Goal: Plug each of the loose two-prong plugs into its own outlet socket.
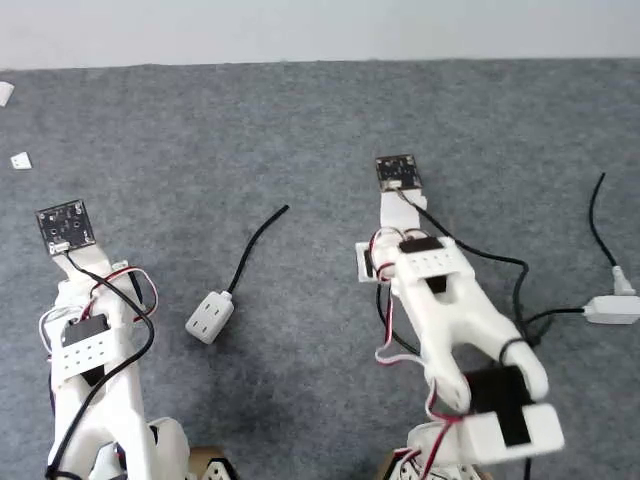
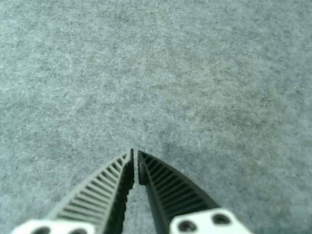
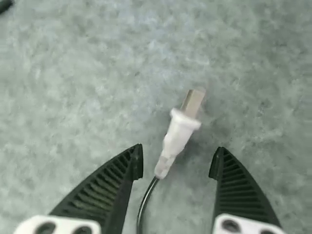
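Straddling a white plug [image 3: 178, 131], the right hand [image 3: 179, 148] is spread, its fingers [image 3: 112, 185] held clear on either side and nothing pinched. The plug lies flat on the grey worktop [image 1: 200, 120], its metal prongs [image 3: 193, 100] pointed away from the hand and a black cord [image 3: 145, 207] led back between the fingers. In the high view it is hidden under the right arm, around the worktop's middle. The left hand [image 2: 135, 152] is pressed together at the tips over bare worktop toward the near left corner. A white socket [image 1: 210, 317] lies between the arms, its lead [image 1: 255, 250] trailing toward the far edge. At the right edge a white block [image 1: 612, 310] is cut off, with a second plug [image 1: 622, 282] just beside it; whether they are joined cannot be told. Markings on the wrist boards [image 1: 65, 228] are too small to be read.
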{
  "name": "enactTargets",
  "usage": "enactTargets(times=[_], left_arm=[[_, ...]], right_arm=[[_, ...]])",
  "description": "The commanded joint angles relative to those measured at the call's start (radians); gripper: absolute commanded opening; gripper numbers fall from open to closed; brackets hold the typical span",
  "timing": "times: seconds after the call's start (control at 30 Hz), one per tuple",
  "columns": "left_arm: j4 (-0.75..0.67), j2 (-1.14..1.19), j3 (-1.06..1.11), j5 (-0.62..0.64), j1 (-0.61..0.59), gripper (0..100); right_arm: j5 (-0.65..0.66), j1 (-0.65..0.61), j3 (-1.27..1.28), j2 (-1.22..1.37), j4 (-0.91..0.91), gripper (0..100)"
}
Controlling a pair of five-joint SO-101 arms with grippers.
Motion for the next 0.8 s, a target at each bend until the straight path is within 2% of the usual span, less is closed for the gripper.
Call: enactTargets(times=[0.0, 0.23, 0.47, 0.57, 0.67, 0.77], left_arm=[[-0.031, -0.021, -0.008, -0.003, 0.002, 2], [-0.031, -0.021, -0.008, -0.003, 0.002, 2], [-0.031, -0.021, -0.007, -0.003, 0.002, 2], [-0.031, -0.021, -0.005, -0.003, 0.002, 2], [-0.031, -0.021, -0.002, -0.005, 0.002, 2], [-0.031, -0.020, -0.002, -0.005, 0.002, 2]], right_arm=[[-0.006, -0.002, -0.146, 0.054, 0.051, 23.0], [-0.006, 0.005, -0.290, 0.170, 0.162, 22.1], [-0.006, 0.005, -0.396, 0.252, 0.226, 0.9], [0.005, 0.007, -0.448, 0.278, 0.254, 1.1], [0.157, 0.027, -0.506, 0.274, 0.265, 0.8], [0.436, 0.021, -0.531, 0.237, 0.265, 0.8]])
